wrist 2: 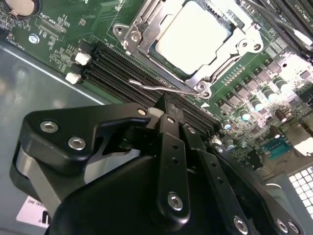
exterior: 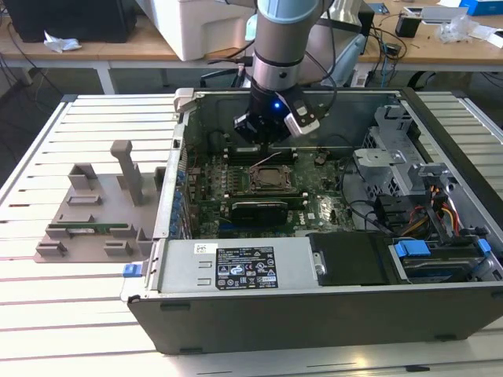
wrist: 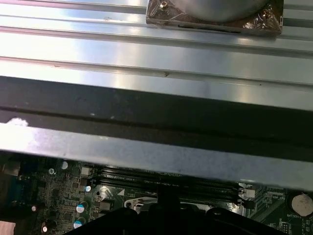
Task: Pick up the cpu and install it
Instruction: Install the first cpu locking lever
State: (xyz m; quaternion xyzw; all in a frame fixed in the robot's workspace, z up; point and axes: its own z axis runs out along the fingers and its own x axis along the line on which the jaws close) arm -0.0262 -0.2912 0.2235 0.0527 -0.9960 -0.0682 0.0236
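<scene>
**Q:** Slatted metal work table [exterior: 71,314], open computer case [exterior: 314,306] lying on it. What does the exterior view give for arm position?

**A:** The arm descends into the case from the far side. The gripper [exterior: 263,141] hangs low over the motherboard [exterior: 228,192], just beyond the far edge of the socket frame [exterior: 273,179]. A grey fixture tray [exterior: 94,212] sits on the table outside the case, well apart from the gripper, toward the exterior view's left. The power supply [exterior: 236,267] and drive bay [exterior: 440,259] lie along the near wall of the case, farther from the gripper than the socket.

**Q:** Second wrist view: location of the cpu?

**A:** The cpu [wrist 2: 193,36] lies flat inside the socket frame [wrist 2: 146,29], silver top up, directly ahead of the gripper [wrist 2: 166,115]. The thin retention lever [wrist 2: 156,87] runs between the fingertips and the frame. Black memory slots [wrist 2: 112,68] pass just under the fingertips.

**Q:** Gripper condition?

**A:** The fingers [wrist 2: 168,147] are drawn together with no gap visible and nothing between them. The cpu is apart from them.

**Q:** First wrist view?

**A:** The case wall [wrist: 146,152] and table slats [wrist: 146,49] lie beyond the gripper; memory slots [wrist: 161,178] lie just ahead of it.
</scene>
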